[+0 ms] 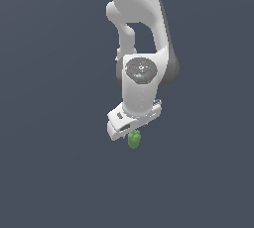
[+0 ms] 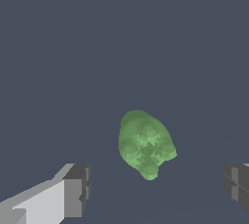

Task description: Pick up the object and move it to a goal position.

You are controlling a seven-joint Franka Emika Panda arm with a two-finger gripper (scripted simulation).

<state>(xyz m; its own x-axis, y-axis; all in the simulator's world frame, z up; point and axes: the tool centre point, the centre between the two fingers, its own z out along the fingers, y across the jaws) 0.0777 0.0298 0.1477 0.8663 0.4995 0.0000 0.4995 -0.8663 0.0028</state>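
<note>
The object [image 2: 145, 143] is a small bright green item, rounded at one end and lumpy at the other. In the wrist view it lies on the dark grey surface between my two fingers [image 2: 78, 189], which stand wide apart with clear gaps on both sides of it. My gripper [image 2: 156, 189] is open and touches nothing. In the exterior view the object [image 1: 134, 139] shows just below the white hand [image 1: 133, 119], which hangs right above it; the fingertips are hidden there by the hand.
The plain dark grey surface [image 1: 49, 172] fills both views. No other objects, edges or goal marker show.
</note>
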